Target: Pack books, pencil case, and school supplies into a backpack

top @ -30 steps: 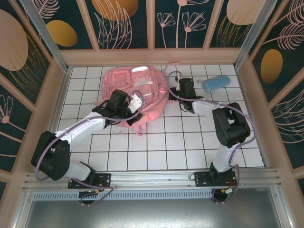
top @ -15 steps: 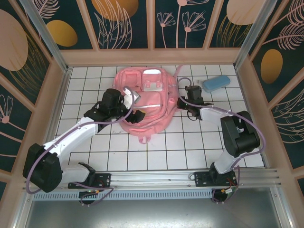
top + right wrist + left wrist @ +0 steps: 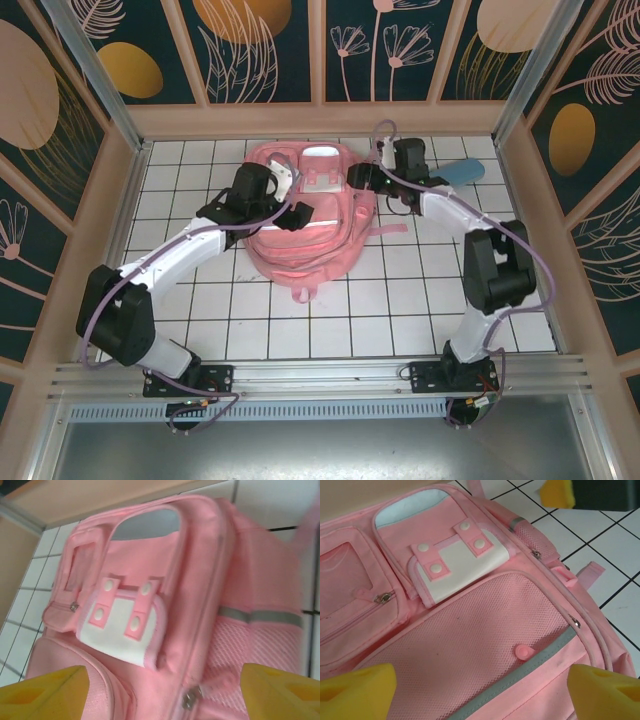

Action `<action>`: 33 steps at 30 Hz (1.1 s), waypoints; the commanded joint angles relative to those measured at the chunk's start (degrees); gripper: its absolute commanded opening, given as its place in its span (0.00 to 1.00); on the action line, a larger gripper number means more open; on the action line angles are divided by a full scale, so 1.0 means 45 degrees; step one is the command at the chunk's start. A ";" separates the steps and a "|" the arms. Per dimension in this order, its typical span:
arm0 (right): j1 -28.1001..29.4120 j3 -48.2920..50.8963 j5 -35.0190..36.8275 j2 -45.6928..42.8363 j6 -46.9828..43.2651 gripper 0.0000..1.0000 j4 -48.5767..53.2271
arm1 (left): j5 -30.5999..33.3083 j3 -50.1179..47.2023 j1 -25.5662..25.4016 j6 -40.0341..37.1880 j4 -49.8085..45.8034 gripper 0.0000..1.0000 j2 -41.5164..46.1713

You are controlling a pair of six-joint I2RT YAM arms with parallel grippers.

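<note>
Pink backpack lies flat on the far half of the tiled table, front up (white snap-flap pocket, grey strips). My left gripper and right gripper hover over it, yellow pads spread wide, holding nothing.

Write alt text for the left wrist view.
A pink backpack lies front up on a white tiled table, its mesh pocket and white snap flap facing the camera. The open left end effector shows two yellow fingertips in the bottom corners.
</note>
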State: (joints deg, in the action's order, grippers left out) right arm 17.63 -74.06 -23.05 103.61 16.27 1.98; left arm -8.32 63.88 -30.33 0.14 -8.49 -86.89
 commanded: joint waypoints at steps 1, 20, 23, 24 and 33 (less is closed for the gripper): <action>-0.0375 -0.1269 -0.2014 0.1501 -0.0992 0.79 0.1120 | -0.0143 0.0278 0.0060 -0.0029 -0.0325 0.88 -0.0197; -0.0248 -0.1268 -0.5307 0.1514 -0.6191 0.76 0.4398 | -0.0191 -0.0071 0.0062 -0.0500 -0.0308 0.83 -0.0526; -0.0286 -0.1063 -0.5160 0.1280 -0.6271 0.74 0.4277 | -0.0738 -0.0054 0.0060 -0.0437 -0.0165 0.81 -0.0661; -0.0356 -0.1042 -0.5119 0.1284 -0.6272 0.72 0.4268 | -0.0819 -0.0069 0.0060 -0.0420 -0.0117 0.80 -0.0671; -0.0694 -0.1542 -0.4589 0.1690 -0.5804 0.50 0.4091 | -0.1045 -0.0327 0.0060 -0.0380 -0.0047 0.77 -0.0681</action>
State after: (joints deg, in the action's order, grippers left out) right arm 14.66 -79.64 -43.13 111.48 -9.45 19.92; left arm -11.73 63.05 -30.33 -1.02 -9.61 -89.43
